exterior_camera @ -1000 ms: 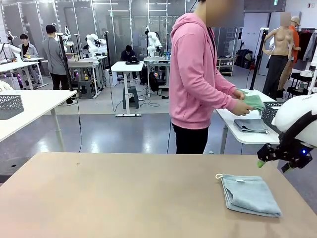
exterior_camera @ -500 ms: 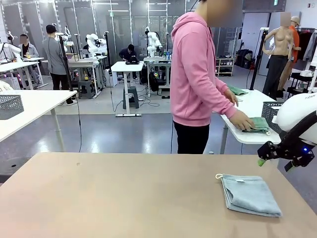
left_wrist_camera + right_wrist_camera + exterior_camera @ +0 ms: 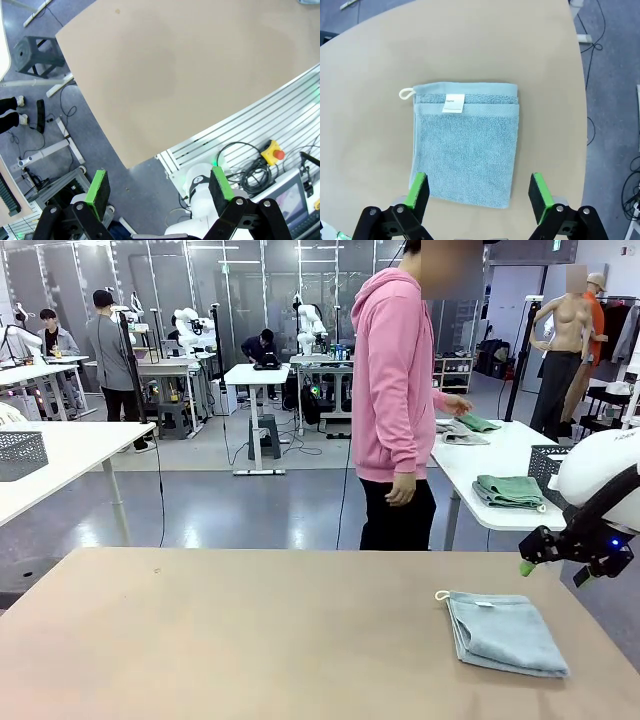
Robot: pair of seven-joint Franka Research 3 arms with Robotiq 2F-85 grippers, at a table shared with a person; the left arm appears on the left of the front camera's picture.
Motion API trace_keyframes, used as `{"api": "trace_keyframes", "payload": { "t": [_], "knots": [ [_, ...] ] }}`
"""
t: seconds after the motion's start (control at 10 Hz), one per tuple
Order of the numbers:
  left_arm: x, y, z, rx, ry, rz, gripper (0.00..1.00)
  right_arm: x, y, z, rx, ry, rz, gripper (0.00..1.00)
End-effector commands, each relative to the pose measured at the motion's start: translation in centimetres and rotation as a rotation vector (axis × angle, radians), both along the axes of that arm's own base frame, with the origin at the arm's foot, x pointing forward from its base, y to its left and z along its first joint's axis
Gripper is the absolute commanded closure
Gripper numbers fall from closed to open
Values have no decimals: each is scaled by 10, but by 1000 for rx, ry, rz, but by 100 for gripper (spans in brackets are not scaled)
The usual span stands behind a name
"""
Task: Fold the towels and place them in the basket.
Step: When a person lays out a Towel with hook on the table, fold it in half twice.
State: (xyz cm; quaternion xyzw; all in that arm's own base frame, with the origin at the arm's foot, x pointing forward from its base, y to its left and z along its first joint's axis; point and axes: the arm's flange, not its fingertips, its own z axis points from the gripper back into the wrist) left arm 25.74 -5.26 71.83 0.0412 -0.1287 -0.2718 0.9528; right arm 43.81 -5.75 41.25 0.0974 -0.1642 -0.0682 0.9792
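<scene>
Towel (image 3: 465,150) lies folded under the right fingers (image 3: 418,189), spread wide and empty; left fingers (image 3: 98,187), likewise, overlook the table (image 3: 175,75) edge.

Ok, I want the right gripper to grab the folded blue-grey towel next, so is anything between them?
Nothing visible is. The right gripper hangs open directly above the folded blue-grey towel, which lies flat on the tan table, with only air between them.

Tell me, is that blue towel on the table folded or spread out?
Folded. The blue-grey towel lies flat on the table, with layered edges stacked near its white label.
</scene>
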Motion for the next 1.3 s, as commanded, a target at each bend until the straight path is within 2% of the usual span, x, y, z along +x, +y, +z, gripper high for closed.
{"api": "trace_keyframes", "payload": {
  "t": [0.0,0.5,0.6,0.7,0.9,1.0,1.2],
  "knots": [
    [-1,0,1,6,-3,7,0,2,-1,-2,6,-17,1,0],
    [-1,0,1,6,-3,7,0,0,0,0,0,-1,0,0],
    [0,0,0,0,0,0,0,-9,6,38,23,-61,63,0],
    [-1,4,16,-3,-60,-33,0,-21,10,78,-9,-125,118,0],
    [-6,15,37,-30,-91,-21,0,-52,12,167,-12,-205,279,0],
    [-10,22,46,-106,-113,-24,0,-70,5,204,-19,-206,340,0],
    [-18,24,54,-220,-199,-26,0,-111,4,260,10,-234,446,0]
  ]
}}
